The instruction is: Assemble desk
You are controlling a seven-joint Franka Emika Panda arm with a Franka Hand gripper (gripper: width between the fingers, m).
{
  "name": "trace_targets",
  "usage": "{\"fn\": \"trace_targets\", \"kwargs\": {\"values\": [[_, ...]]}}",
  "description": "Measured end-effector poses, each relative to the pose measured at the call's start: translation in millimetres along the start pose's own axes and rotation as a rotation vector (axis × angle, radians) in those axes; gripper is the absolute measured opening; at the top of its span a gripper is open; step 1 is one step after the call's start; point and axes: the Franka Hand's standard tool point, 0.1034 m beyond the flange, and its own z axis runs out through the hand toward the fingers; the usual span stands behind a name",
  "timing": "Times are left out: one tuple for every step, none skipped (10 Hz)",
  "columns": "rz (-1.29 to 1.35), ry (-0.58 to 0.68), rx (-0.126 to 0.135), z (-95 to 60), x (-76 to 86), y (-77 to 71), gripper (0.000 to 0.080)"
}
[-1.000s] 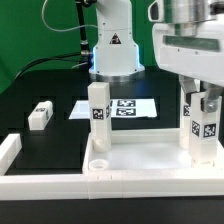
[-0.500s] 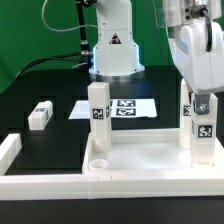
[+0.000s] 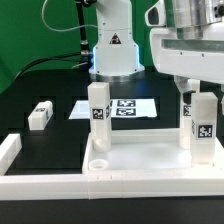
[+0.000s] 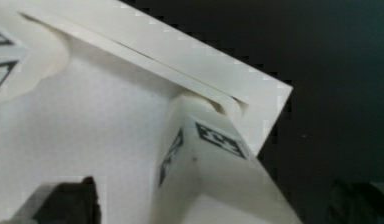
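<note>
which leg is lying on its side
The leg on the black table at the exterior view's left; the other three stand upright on the tabletop.

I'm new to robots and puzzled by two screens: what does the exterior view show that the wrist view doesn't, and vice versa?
Exterior only: a loose leg lying on the table, the marker board, a third upright leg. Wrist only: the tabletop corner close, from above. Both: the hand over one standing leg.
</note>
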Motion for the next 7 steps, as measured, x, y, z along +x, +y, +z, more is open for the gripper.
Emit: {"fn": "trace_targets", "kwargs": {"values": [[-0.091,0.002,-0.001,-0.1,0.7,0.3,0.0648],[-0.156,0.002,-0.001,-0.1,0.8,0.3,0.0649],[-0.206,0.004,-0.003,-0.2,0.9,0.3,0.0649],[-0.446,0.028,-0.022,-1.2,1.6,-0.6,0.0649],[-0.636,0.034,-0.019,-1.6,-0.1,-3.7,0.0649],[-0.726,0.038,-0.015,-2.0,-3.9,-7.1,0.0649],[-0.734,0.044,-0.008,-1.2,-8.7,-9.0,0.0649]]}}
